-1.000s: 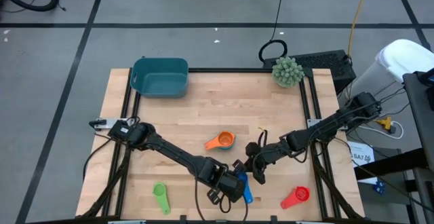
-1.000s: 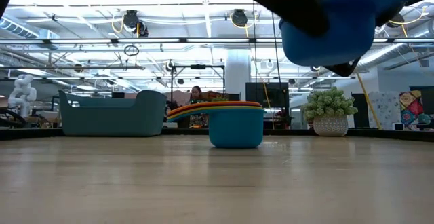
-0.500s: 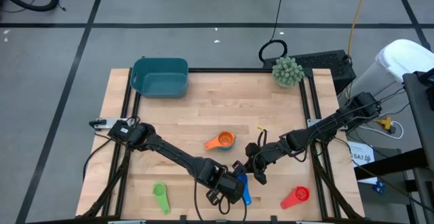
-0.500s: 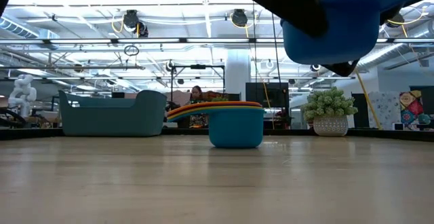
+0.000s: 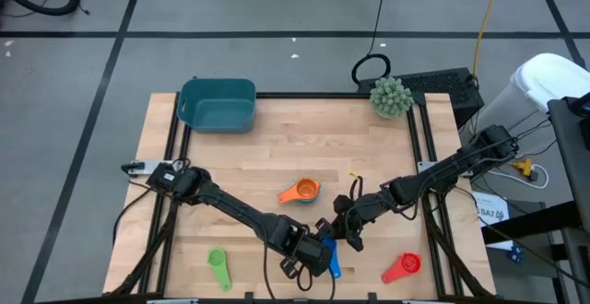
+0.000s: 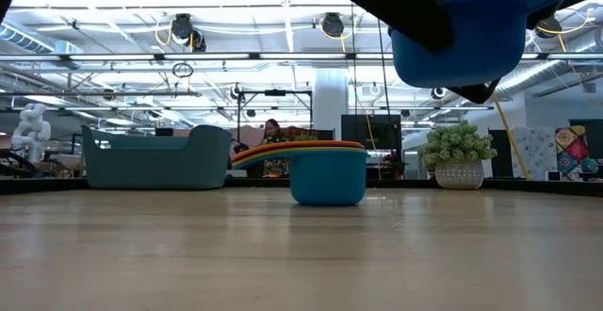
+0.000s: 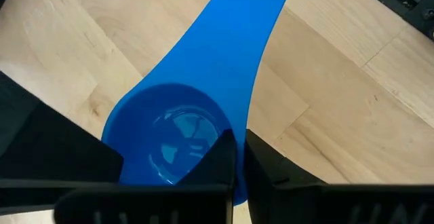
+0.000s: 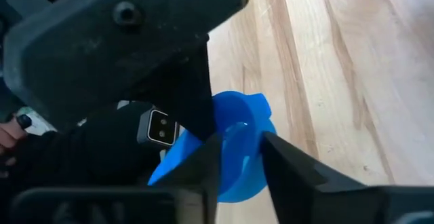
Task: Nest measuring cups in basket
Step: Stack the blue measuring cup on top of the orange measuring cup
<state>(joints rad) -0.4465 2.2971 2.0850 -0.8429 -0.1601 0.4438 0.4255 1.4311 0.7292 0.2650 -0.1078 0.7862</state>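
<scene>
A blue measuring cup (image 7: 176, 129) hangs above the table's near middle and shows large in the low view (image 6: 462, 42). My left gripper (image 7: 241, 166) is shut on it (image 5: 323, 249). My right gripper (image 8: 241, 157) stands open, one finger on either side of the cup's wall (image 5: 348, 232). A nested stack of cups (image 5: 300, 192) with an orange handle stands on its base at mid-table. A green cup (image 5: 218, 265) and a red cup (image 5: 403, 267) lie near the front edge. The teal basket (image 5: 218, 104) sits at the far left. My left gripper pinches the blue cup's bowl wall at the rim (image 7: 239, 132), one finger inside the bowl and one outside, beside the root of the handle. The fingers slant down from the table's left. The cup hangs clear of the table, its handle (image 7: 261, 20) pointing away from the fingers. Whether my right gripper touches the cup, I cannot tell.
A spiky green ball plant (image 5: 391, 97) in a pot stands at the far right corner. Bare wood lies between the stack and the basket. The two arms meet close together over the near middle.
</scene>
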